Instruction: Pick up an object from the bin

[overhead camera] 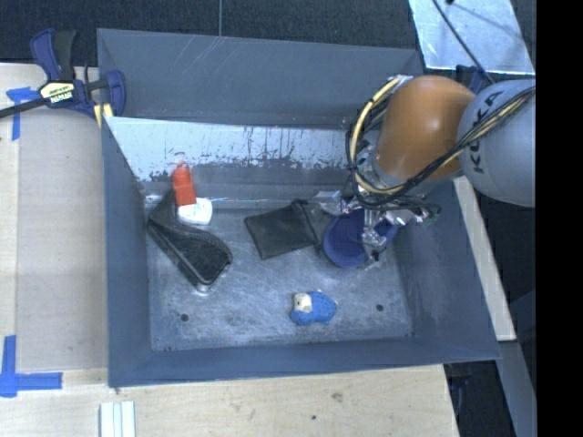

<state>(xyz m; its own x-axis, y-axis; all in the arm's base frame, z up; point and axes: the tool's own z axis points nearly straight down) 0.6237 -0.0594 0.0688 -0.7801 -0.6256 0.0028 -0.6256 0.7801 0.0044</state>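
My gripper hangs low over the right half of the bin, under the arm's orange cover. It is right at the right-hand edge of a dark blue round thing lying on the bin floor, and partly hides it. Whether it touches that thing I cannot tell. A flat black square piece lies just left of the blue thing, tilted against the back slope. A small blue and white lump rests on the floor in front of the gripper, apart from it.
A long black brush-like thing lies in the left part of the bin. Behind it a small bottle with a red top and a white base leans near the back wall. The arm's cables loop round the cover.
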